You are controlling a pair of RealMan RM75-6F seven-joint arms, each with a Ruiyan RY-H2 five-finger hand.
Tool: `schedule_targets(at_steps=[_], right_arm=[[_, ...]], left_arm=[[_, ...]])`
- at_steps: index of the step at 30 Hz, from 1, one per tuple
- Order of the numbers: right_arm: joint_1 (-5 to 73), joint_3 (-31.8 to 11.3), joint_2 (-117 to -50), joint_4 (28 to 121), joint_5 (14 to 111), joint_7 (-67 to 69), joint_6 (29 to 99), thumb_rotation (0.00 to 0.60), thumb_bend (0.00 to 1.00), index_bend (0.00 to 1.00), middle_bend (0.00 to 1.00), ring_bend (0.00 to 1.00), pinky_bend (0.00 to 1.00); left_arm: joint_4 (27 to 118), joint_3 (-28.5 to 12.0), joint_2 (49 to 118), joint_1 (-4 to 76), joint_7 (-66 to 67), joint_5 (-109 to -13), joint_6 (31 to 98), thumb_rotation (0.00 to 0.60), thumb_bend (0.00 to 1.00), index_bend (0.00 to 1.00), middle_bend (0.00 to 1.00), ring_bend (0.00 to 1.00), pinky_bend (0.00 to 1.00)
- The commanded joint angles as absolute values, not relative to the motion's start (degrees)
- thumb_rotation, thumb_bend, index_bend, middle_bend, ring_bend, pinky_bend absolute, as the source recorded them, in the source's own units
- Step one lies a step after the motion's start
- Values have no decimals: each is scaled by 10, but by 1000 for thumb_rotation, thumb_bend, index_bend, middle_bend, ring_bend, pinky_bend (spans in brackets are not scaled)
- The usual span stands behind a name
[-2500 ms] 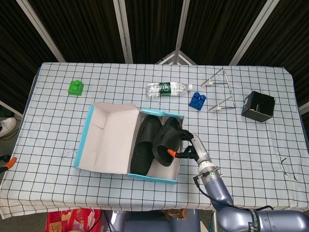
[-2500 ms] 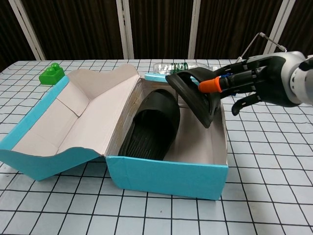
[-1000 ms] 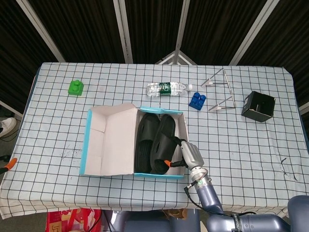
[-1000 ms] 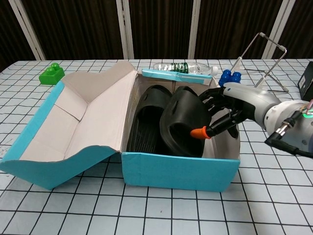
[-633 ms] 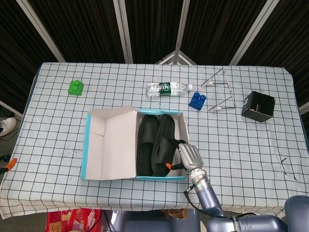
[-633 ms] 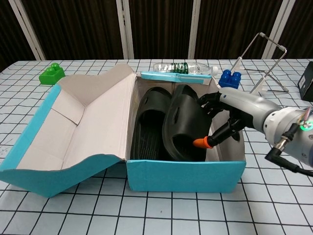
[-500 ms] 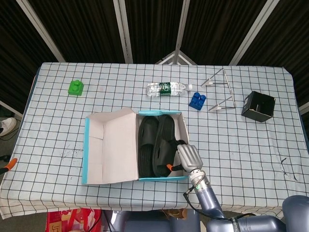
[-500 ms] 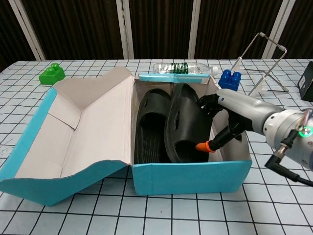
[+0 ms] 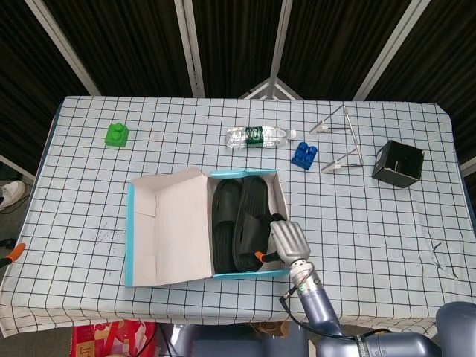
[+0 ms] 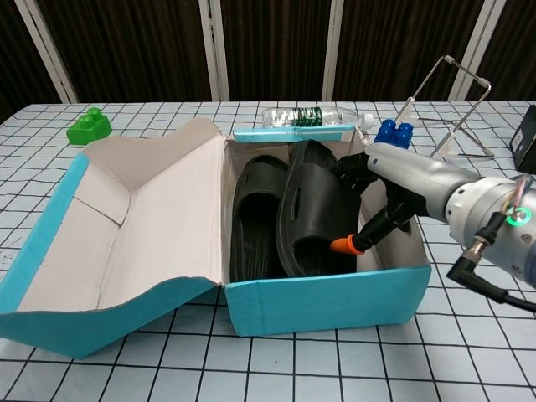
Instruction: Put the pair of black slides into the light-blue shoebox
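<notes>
The light-blue shoebox (image 9: 251, 274) (image 10: 328, 302) stands near the table's front edge, its lid (image 9: 168, 226) (image 10: 126, 230) folded open to the left. Both black slides are inside. The left slide (image 9: 223, 219) (image 10: 255, 219) lies flat, strap up. The right slide (image 9: 251, 217) (image 10: 308, 213) leans on it, slightly tilted. My right hand (image 9: 288, 238) (image 10: 394, 191) reaches into the box's right side. Its dark fingers (image 10: 350, 170) rest on the right slide's upper edge, and the orange-tipped thumb (image 10: 343, 244) sits at its lower edge. My left hand shows at the left edge of the head view.
Behind the box lie a water bottle (image 9: 256, 136) (image 10: 306, 115), a blue block (image 9: 303, 154) (image 10: 391, 132) and a wire stand (image 9: 342, 141) (image 10: 456, 100). A small black box (image 9: 398, 163) sits at the far right, a green block (image 9: 117, 134) (image 10: 90, 126) at the far left.
The right slide has come down from above the box to rest inside beside the other. The box has shifted and turned a little, and my right hand has followed down into it.
</notes>
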State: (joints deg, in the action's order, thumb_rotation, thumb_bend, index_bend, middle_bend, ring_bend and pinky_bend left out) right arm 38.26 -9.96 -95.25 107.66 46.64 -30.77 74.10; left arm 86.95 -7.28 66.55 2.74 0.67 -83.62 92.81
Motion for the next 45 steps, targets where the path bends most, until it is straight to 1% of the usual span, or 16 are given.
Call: schedule_targets(at_steps=[1,5,7,9,14,17,25,32,34,41,43,45], right_arm=[[388,-114,-930,1102,425,-318,717,600,517,400,347,472,726],[395,-131,-902,1124,382,-319,694,600,517,313,332,462,717],[400,-133,-889,1132,363,-324,683,600,495,241,289,424,670],[405,-134,-877,1138,347,-330,673,600,441,192,245,380,625],[422,-133,-849,1153,308,-348,652,600,253,67,129,237,470],[435,-128,-832,1165,288,-363,643,600,205,23,96,190,417],[452,-130,-804,1194,268,-371,657,600,204,4,82,180,416],[462,-130,-766,1226,253,-379,671,600,203,0,78,177,416],[468,-126,-744,1244,243,-391,675,600,203,0,78,177,416],[489,-133,-676,1298,185,-405,675,600,203,0,78,177,416],[487,-135,-654,1315,182,-395,674,600,203,0,78,177,416],[473,-141,-634,1332,198,-367,681,600,203,17,80,203,423]], left_arm=[[870,-73,666,27,7,-836,928,600,75,151,0,0,62],[870,-73,665,27,8,-837,930,600,75,152,0,0,62],[871,-73,665,27,9,-837,930,600,75,154,0,0,62],[871,-73,666,27,10,-837,930,600,75,155,0,0,62],[871,-72,666,27,12,-839,930,600,75,155,0,0,62],[872,-71,666,27,11,-839,930,600,75,155,0,0,62],[873,-70,664,27,8,-842,930,600,75,155,0,0,62],[876,-70,662,26,7,-840,928,600,75,156,0,0,62],[877,-69,662,26,9,-841,928,600,75,156,0,0,62],[879,-70,659,24,6,-839,930,600,75,155,0,0,62],[878,-70,658,24,3,-838,930,600,76,151,0,0,62],[876,-71,657,24,-2,-839,929,600,76,148,0,0,62]])
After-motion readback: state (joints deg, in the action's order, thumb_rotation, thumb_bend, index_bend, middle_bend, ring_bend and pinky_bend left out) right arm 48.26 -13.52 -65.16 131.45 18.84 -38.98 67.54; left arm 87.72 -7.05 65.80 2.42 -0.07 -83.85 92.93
